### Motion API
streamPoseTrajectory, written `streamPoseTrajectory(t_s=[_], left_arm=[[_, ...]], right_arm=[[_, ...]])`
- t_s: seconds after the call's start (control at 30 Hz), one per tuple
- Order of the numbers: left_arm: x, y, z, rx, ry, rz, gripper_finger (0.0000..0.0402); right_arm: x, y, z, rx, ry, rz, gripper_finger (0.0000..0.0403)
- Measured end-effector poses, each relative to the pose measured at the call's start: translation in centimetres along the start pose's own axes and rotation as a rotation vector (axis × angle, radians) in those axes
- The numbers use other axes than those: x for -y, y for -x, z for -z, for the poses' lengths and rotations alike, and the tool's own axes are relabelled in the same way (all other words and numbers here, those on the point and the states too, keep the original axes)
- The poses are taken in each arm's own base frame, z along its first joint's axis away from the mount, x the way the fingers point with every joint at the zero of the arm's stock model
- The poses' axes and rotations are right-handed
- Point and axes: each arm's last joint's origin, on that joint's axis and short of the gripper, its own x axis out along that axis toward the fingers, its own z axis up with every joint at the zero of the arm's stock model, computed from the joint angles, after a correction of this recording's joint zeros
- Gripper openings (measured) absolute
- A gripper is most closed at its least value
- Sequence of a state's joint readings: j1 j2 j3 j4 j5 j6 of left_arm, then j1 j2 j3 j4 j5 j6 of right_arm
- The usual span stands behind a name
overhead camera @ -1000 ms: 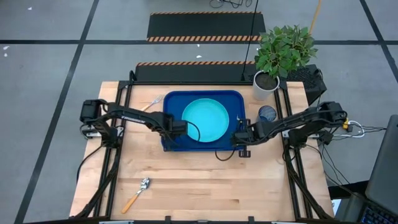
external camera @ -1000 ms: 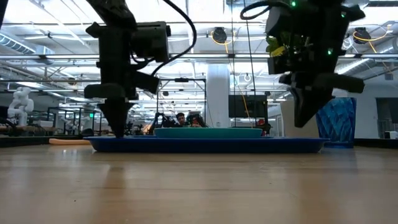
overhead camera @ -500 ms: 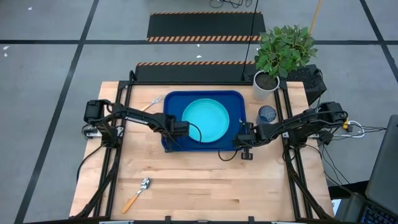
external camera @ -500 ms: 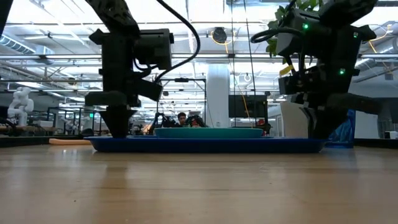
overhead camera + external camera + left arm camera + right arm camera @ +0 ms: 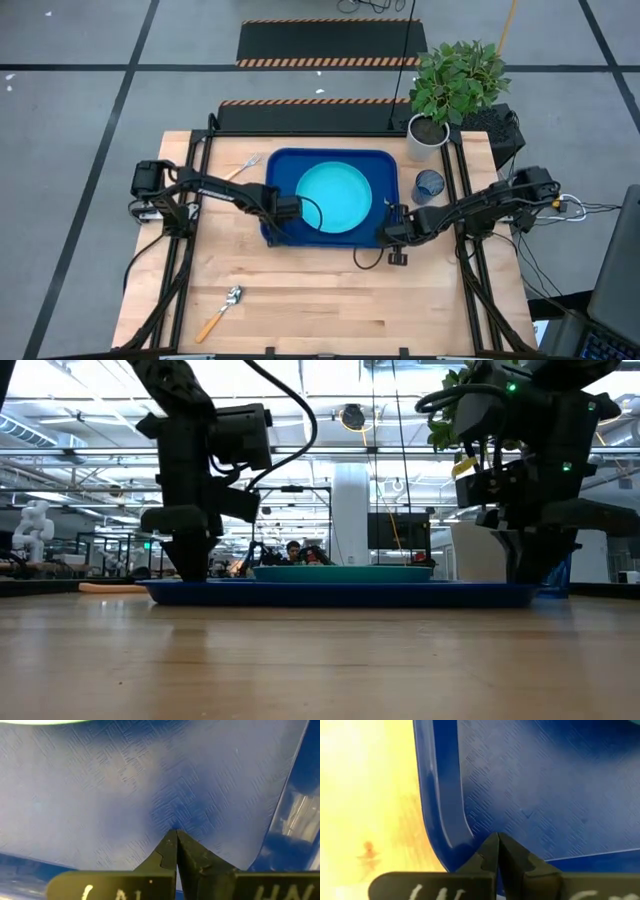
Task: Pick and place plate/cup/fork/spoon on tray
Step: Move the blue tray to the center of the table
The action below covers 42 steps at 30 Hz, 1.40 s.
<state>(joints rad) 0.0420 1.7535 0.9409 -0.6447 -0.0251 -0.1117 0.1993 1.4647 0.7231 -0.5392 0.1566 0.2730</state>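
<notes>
The dark blue tray (image 5: 281,166) lies at the table's middle, toward the far side, with the turquoise plate (image 5: 334,197) resting flat inside it. The blue cup (image 5: 429,184) stands on the table just right of the tray. The fork (image 5: 243,166) lies left of the tray's far-left corner. The spoon (image 5: 222,310) lies near the table's front-left. My left gripper (image 5: 283,212) is shut over the tray's near-left part, and my right gripper (image 5: 390,232) is shut at its near-right corner. My left gripper points straight down, and its shut fingertips (image 5: 175,834) meet the tray's textured floor (image 5: 150,805) near the near-left corner, beside the plate. The tray lies flat on the table. My right gripper slants steeply down, its shut fingertips (image 5: 497,837) set on the tray's floor just inside the rounded near-right corner (image 5: 451,827), against the raised rim.
A white plant pot (image 5: 427,135) with a green plant stands at the table's far-right corner, behind the cup. Bare wood (image 5: 330,300) stretches along the near half of the table. People sit far off in the room (image 5: 292,550) beyond the table.
Both grippers have come down onto the tray, staying shut. My right gripper has also gone toward the table's near edge, to the tray's near-right corner. The tray with the plate has slid a little toward the table's right edge, closer to the cup.
</notes>
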Motion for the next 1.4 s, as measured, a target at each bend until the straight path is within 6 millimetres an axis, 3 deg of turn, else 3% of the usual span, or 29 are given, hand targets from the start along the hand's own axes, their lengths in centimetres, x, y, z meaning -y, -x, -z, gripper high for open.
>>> streamPoseTrajectory(t_s=[0.8, 1.4], left_arm=[[4.8, 0.1, 1.0, -0.024, 0.01, 0.068, 0.0001], [5.3, 0.1, 1.2, -0.025, 0.035, 0.078, 0.0001]], right_arm=[[-3.5, 0.6, 1.1, 0.018, -0.041, -0.048, 0.0], [-6.0, 1.2, 1.9, 0.06, -0.084, -0.101, 0.0]])
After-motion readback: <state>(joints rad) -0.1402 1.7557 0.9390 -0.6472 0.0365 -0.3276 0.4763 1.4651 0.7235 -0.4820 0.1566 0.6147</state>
